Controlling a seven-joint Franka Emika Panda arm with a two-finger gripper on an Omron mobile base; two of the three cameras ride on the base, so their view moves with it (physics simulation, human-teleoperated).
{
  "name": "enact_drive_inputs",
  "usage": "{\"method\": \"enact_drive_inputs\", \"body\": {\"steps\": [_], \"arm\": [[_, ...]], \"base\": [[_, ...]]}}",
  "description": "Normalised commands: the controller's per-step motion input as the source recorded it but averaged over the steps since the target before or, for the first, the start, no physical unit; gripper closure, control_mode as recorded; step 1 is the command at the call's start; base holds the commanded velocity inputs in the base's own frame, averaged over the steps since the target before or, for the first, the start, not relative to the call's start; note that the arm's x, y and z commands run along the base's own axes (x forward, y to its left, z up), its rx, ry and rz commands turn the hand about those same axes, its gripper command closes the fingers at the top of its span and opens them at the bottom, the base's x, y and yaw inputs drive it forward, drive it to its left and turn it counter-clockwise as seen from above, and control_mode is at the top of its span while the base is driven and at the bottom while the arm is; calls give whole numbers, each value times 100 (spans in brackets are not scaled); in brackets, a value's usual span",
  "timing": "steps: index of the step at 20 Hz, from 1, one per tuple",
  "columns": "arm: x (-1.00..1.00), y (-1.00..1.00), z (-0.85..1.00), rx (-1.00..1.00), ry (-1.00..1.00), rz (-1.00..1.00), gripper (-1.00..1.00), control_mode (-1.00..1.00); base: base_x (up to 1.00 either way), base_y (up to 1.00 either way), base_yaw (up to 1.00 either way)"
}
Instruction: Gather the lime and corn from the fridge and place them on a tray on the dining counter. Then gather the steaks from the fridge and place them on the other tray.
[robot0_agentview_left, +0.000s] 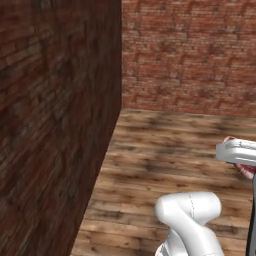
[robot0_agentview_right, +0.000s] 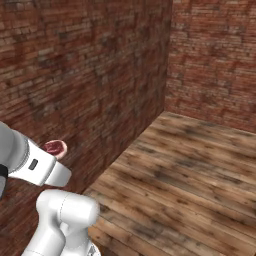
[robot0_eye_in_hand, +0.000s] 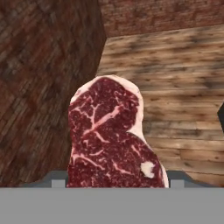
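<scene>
Hand view, steak (robot0_eye_in_hand: 114, 140) in tool (robot0_eye_in_hand: 114, 183) — unlabelled

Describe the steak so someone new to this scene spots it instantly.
Start at the corner where the two brick walls meet above the wooden floor. In the hand view the steak stands in front of it, rising from the gripper. It's the one dark red slab, with white marbling and a pale fat rim.

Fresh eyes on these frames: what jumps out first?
The steak, a dark red slab with pale marbling and a fat rim, stands big in the middle of the hand view, rising from between the gripper's fingers. In the right base view it peeks out past the white arm, at left, in front of the brick wall. Around it: brick walls meeting in a corner and a plank floor.
</scene>
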Motion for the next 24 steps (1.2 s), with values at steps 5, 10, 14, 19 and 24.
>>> {"method": "enact_drive_inputs", "body": {"steps": [5,10,14,19,24], "arm": [[0,0,0,0,0,0,100,100],[0,0,0,0,0,0,100,100],[0,0,0,0,0,0,100,100],[0,0,0,0,0,0,100,100],[0,0,0,0,0,0,100,100]], "base": [[73,-6,-38],[76,0,-38],[78,1,-37],[79,3,-38],[79,7,-38]]}}
